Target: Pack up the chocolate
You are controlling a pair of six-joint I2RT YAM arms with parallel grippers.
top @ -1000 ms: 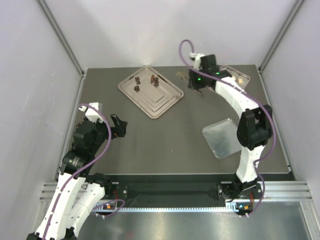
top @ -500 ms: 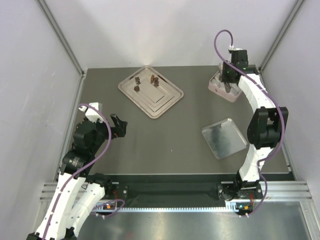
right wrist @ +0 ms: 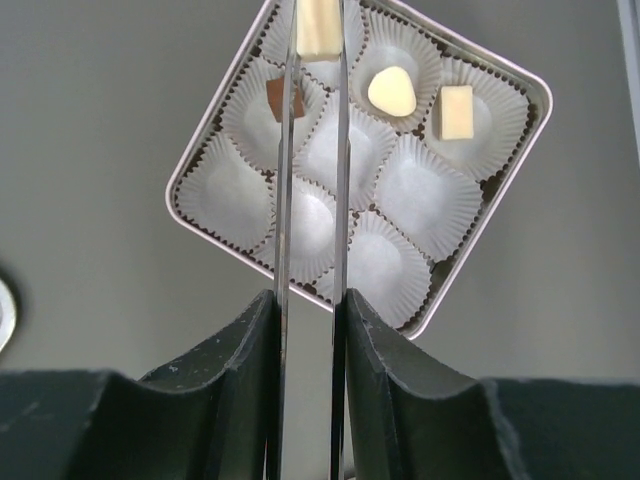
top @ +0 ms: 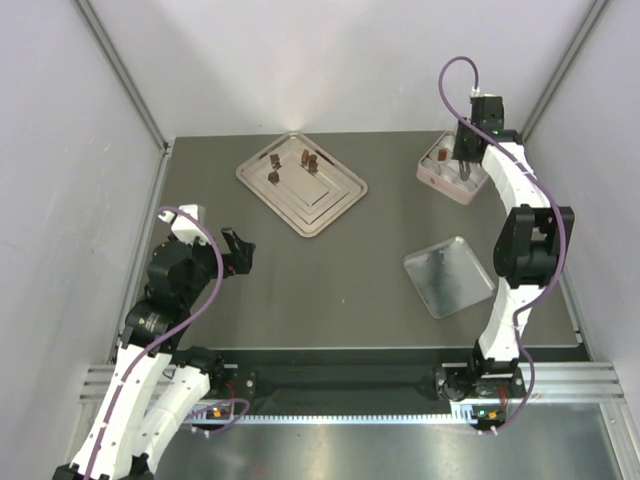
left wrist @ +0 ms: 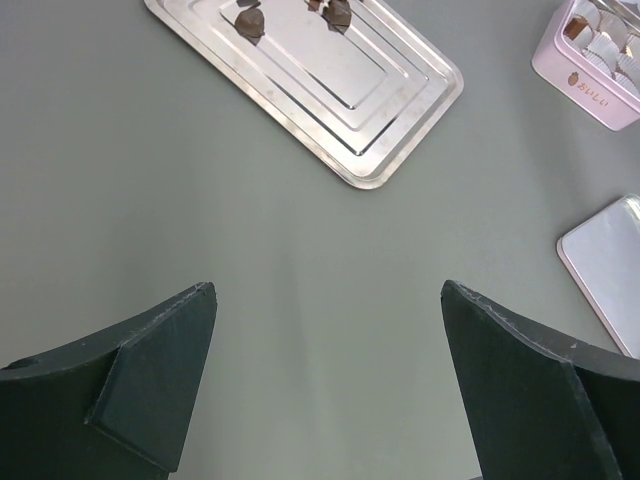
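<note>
My right gripper point(right wrist: 317, 55) hangs over the pink box point(right wrist: 186, 207), its thin metal blades shut on a pale cream chocolate point(right wrist: 318, 30) above the box's far row of white cups. Inside the box lie a brown piece point(right wrist: 283, 98), a rounded cream piece point(right wrist: 391, 91) and a cream cube point(right wrist: 456, 112). From above, the right gripper point(top: 466, 163) is over the box point(top: 440, 180) at the back right. Dark chocolate pieces point(top: 273, 176) point(top: 311, 163) remain on the steel tray point(top: 325, 205). My left gripper point(left wrist: 328, 292) is open and holds nothing, well short of the tray point(left wrist: 400, 110).
A flat metal lid point(top: 450, 275) lies on the table to the left of the right arm's elbow, its corner also in the left wrist view as the lid point(left wrist: 610, 260). White walls with aluminium posts close in the table on three sides.
The right arm has swung from just right of the tray to above the pink box. The left arm has not moved.
</note>
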